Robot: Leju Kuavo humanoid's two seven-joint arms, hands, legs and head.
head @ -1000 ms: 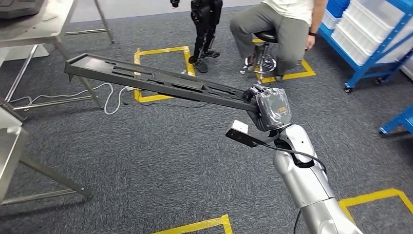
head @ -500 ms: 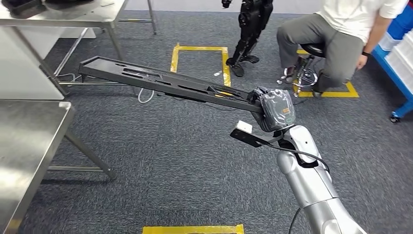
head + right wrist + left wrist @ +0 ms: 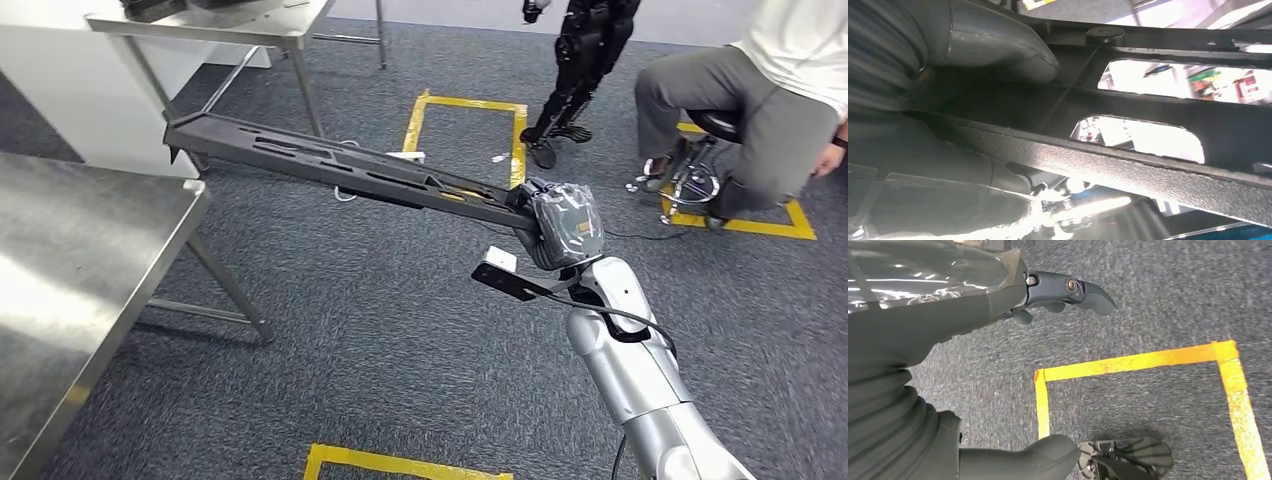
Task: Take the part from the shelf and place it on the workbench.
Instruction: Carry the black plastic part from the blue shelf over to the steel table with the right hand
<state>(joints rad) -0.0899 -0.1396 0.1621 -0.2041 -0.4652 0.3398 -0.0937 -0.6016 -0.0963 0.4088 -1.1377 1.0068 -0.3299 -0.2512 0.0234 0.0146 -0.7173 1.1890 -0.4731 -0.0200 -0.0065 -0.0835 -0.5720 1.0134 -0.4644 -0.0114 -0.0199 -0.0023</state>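
The part [image 3: 330, 165] is a long black slotted tray. My right hand [image 3: 560, 225] grips its near end and holds it level above the carpet, with the far end pointing up and to the left. Its tip reaches over the corner of the steel workbench [image 3: 70, 260] at the left. In the right wrist view the part's slotted body [image 3: 1148, 165] runs across, and my thumb [image 3: 998, 40] presses on it. My left hand [image 3: 948, 340] hangs over the floor with its fingers apart and nothing in them.
A second steel table [image 3: 230, 20] stands at the back left. A person [image 3: 760, 90] sits on a stool at the right, beside a small black humanoid robot [image 3: 580, 60]. Yellow tape squares [image 3: 470, 105] mark the grey carpet.
The camera has turned left: the whole scene has shifted right and the steel workbench has grown at the left. My right hand still holds the part the same way.
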